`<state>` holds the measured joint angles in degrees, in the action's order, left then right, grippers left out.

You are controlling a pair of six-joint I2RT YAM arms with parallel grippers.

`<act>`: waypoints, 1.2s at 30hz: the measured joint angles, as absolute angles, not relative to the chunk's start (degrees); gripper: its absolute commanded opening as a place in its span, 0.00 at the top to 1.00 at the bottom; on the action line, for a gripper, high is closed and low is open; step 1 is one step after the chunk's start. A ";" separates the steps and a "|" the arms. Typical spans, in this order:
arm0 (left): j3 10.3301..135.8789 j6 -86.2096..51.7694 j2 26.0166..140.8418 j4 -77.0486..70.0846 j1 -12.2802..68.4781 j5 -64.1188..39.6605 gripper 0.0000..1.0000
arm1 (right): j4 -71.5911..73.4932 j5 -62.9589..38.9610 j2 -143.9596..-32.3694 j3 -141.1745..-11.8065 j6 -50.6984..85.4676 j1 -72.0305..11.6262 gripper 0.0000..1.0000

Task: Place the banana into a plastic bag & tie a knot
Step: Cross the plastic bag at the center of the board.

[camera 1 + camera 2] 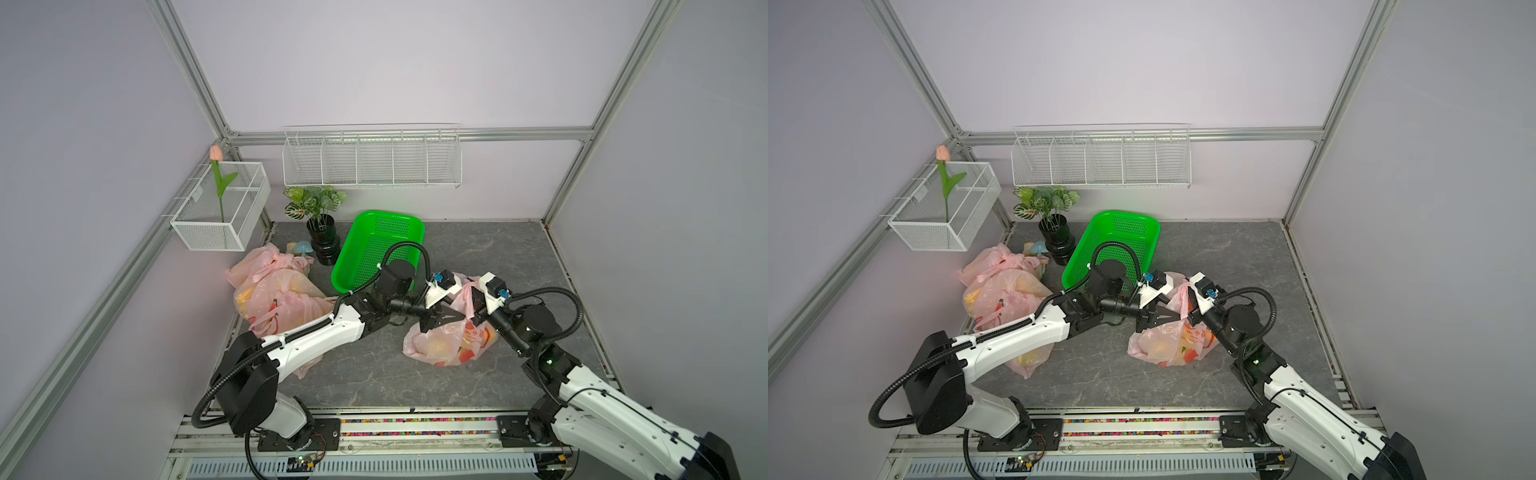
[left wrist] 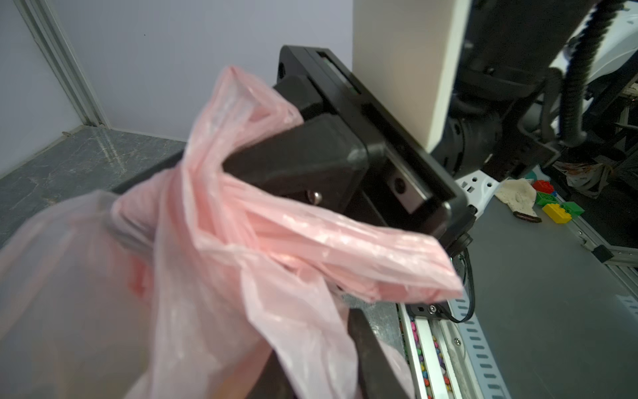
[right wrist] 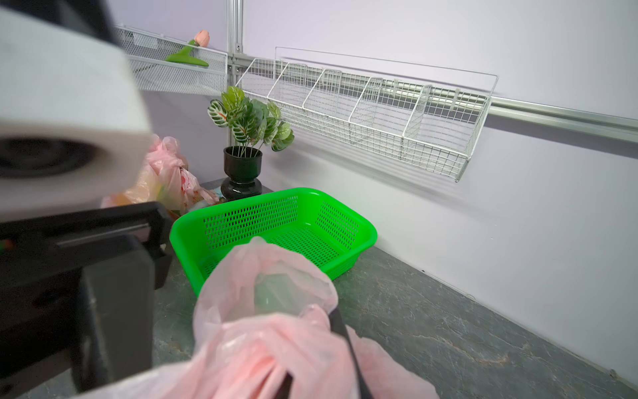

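Bag crinkly translucent pink film, handles twisted | left gripper spread | right gripper pinching bag

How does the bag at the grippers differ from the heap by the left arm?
The centre bag is single, its handles lifted by the right gripper; the heap is several bags, slack, untouched. The centre bag sits mid-table; the heap lies at the left edge, under the left arm. All are translucent pink.
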<state>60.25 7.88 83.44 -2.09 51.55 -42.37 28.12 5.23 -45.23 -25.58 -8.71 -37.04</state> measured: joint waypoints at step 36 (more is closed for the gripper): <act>57.08 -4.38 91.53 -19.94 54.72 -24.77 0.70 | 48.38 -13.91 -52.75 -20.40 13.65 -22.74 0.93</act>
<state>57.08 -4.38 91.53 -19.94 54.72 -24.77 48.38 -13.91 -52.75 -20.40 13.65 -22.74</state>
